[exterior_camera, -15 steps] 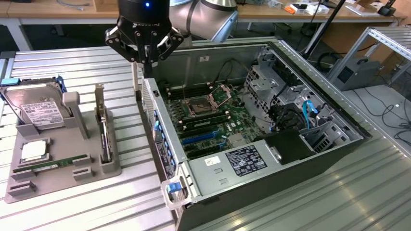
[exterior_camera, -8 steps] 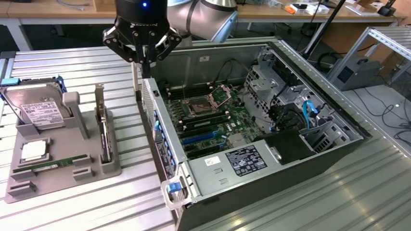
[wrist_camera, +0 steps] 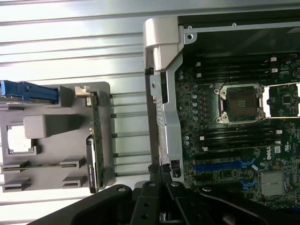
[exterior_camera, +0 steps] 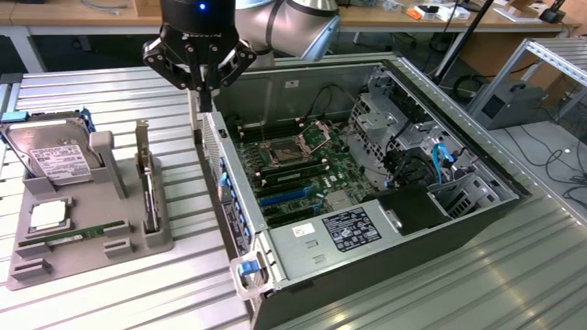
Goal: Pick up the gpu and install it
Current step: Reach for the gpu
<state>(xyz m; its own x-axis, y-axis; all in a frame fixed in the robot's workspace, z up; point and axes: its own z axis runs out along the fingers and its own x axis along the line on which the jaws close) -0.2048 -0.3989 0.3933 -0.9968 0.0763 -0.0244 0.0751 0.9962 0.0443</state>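
Shut, empty fingers (exterior_camera: 203, 78) hover over one wall of the open case (exterior_camera: 216, 148); the gpu (exterior_camera: 147, 180) stands untouched in its grey holder (exterior_camera: 119, 237), pickup and installation both undone.

Ribbed metal table (exterior_camera: 440, 289), wooden desks (exterior_camera: 64, 14) behind

On the slatted table (exterior_camera: 101, 89), a parts holder (exterior_camera: 137, 244) is set at the exterior view's left of the computer case (exterior_camera: 303, 86), the gpu (exterior_camera: 147, 185) is stood on edge in it between the hard drive (exterior_camera: 57, 161) and the case, and the motherboard (exterior_camera: 293, 165) is laid inside the case.
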